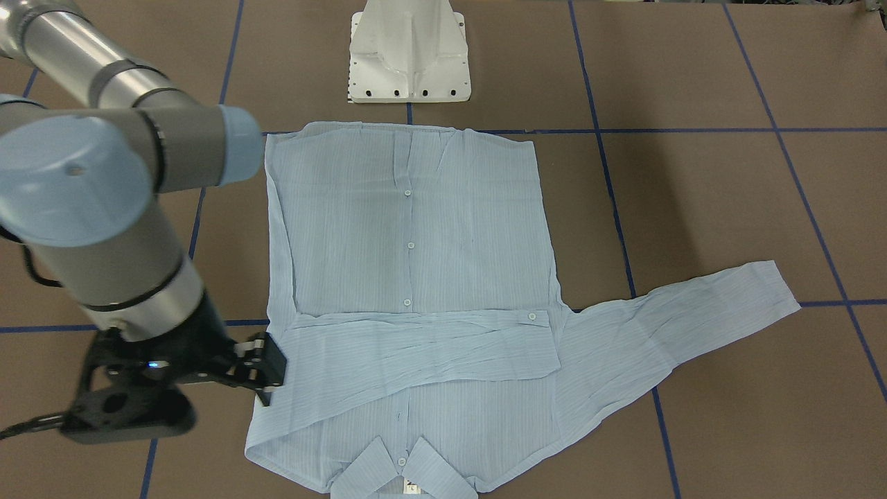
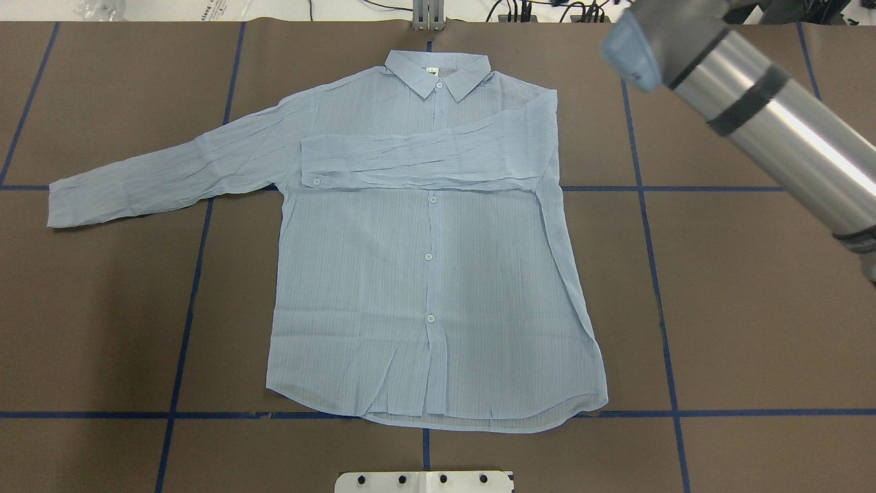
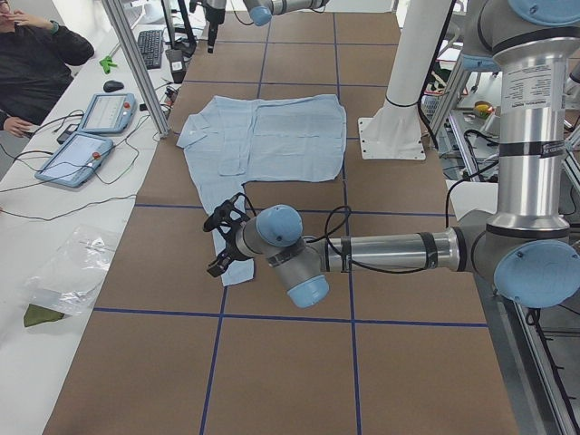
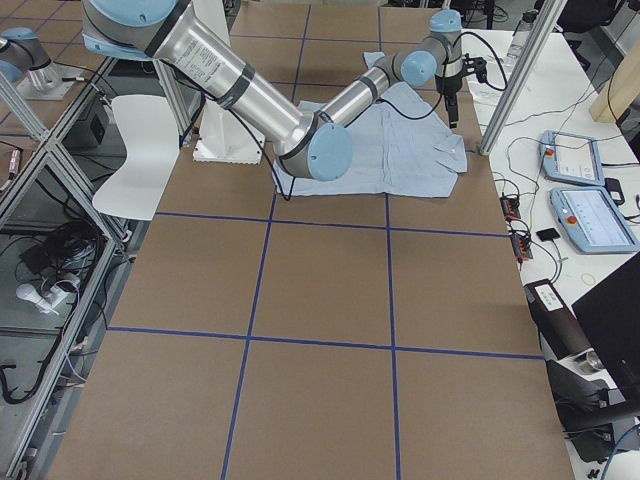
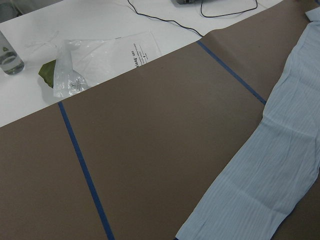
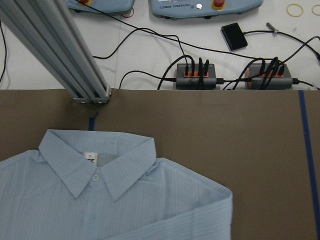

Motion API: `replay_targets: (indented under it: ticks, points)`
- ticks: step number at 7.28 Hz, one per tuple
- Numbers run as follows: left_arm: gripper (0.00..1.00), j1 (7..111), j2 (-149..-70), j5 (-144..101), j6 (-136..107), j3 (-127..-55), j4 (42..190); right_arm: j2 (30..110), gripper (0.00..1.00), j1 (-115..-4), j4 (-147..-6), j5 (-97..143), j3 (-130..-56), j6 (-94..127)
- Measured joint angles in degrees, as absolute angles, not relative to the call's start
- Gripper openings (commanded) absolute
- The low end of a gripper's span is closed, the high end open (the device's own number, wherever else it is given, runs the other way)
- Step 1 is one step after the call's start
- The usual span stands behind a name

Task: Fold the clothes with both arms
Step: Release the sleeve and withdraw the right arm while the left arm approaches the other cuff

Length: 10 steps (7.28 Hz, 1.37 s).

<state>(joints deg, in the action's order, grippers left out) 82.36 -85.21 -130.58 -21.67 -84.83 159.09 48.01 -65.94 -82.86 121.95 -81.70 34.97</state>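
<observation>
– Black right claw (image 1: pixel 263 378) hangs at the folded shoulder; I cannot tell whether it is open, nor whether the left claw is.
– Thin, light blue striped shirt (image 2: pixel 383 287) lies flat on the brown table (image 2: pixel 753 308); the outstretched sleeve (image 2: pixel 164 178) probably gets folded next.

Front-facing view: shirt (image 1: pixel 409 229) collar cut off by bottom edge. Collar label (image 6: pixel 90 158) print too small to read. Folded sleeve (image 2: pixel 424 161) hides strip of placket across chest. Right gripper (image 1: pixel 267 378) at shirt shoulder, near tabletop's operator-side edge: whether fingers are open not visible. Left gripper (image 3: pixel 216 245) small, seen only in side view, state unclear. Overhead view: right arm (image 2: pixel 773 116) cut off by right edge, white base (image 2: pixel 424 481) by bottom edge.
</observation>
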Motion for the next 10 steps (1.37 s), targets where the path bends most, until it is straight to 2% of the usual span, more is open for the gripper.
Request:
replay_targets:
  ticks: [2,5,7,8,10]
  points:
    - [1.00,78.7,-83.0,-126.1,-29.4,-82.7,164.9,55.8,1.00,-69.4,-82.6,124.9,-88.6,29.8]
    - [0.98,66.6,-81.9,-112.3,-44.4,-82.3,167.8,59.6,1.00,-69.9,-82.5,125.2,-92.5,29.2]
    - [0.78,59.6,-81.8,-106.1,-51.0,-81.7,168.0,60.5,1.00,-70.0,-82.5,125.1,-93.5,29.6]
    - [0.74,57.8,-82.0,-104.7,-52.7,-80.6,168.1,60.6,1.00,-70.0,-82.5,125.1,-93.7,29.7]
    - [0.74,56.2,-84.1,-103.9,-53.8,-77.2,168.1,60.7,1.00,-70.0,-82.5,125.0,-93.8,29.7]
